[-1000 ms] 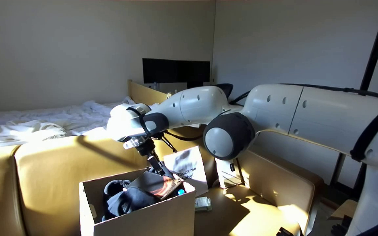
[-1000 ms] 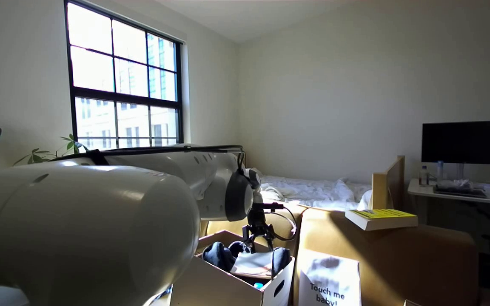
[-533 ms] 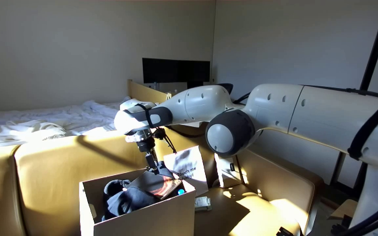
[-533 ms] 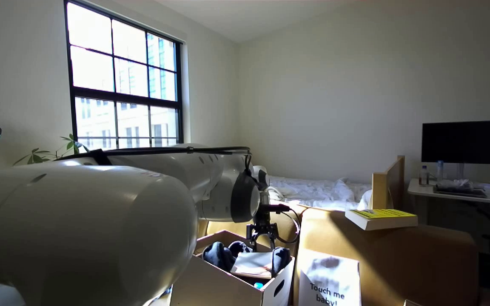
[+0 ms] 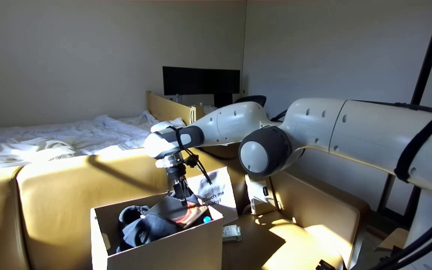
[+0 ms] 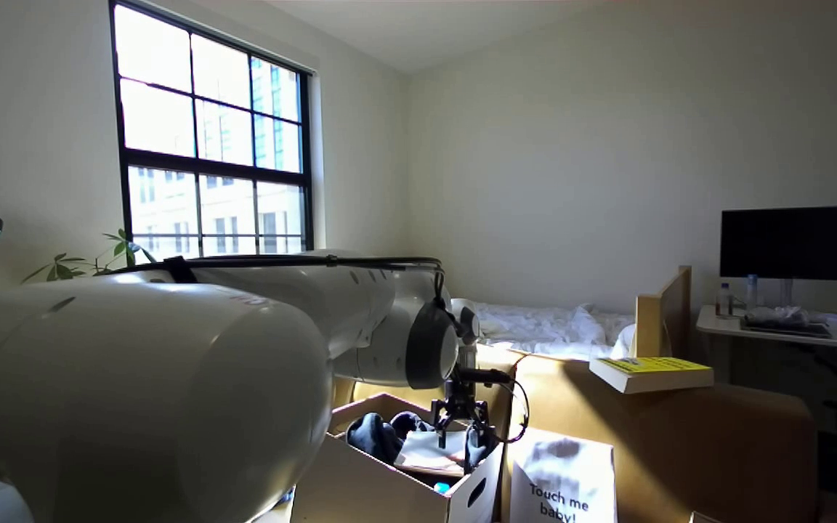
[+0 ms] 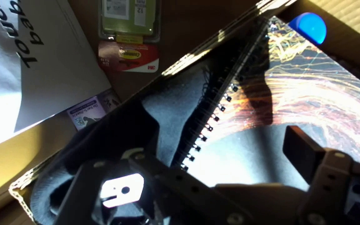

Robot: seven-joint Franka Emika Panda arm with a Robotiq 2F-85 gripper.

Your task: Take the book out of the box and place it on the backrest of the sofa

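The book (image 5: 180,210) is spiral-bound with a dark cover and a fiery swirl. It lies tilted in the cardboard box (image 5: 167,249), on dark cloth, and also shows in an exterior view (image 6: 426,449) and the wrist view (image 7: 292,103). My gripper (image 6: 464,440) points down, open, over the book near its spiral edge; it shows in an exterior view (image 5: 182,199) too. In the wrist view the gripper's fingers (image 7: 219,153) are wide apart with nothing between them. Whether they touch the cover I cannot tell. The tan sofa's backrest (image 5: 73,187) stands behind the box.
A yellow book (image 6: 651,374) lies on the sofa backrest. Dark cloth (image 5: 144,229) and a blue round object (image 5: 207,219) are in the box. A white "Touch me baby!" sheet or bag (image 6: 564,476) leans beside it. A small package (image 5: 231,233) lies on the seat.
My gripper has moved right and lower in both exterior views and become more upright, coming closer to the book's spiral side. The book and the box have not moved.
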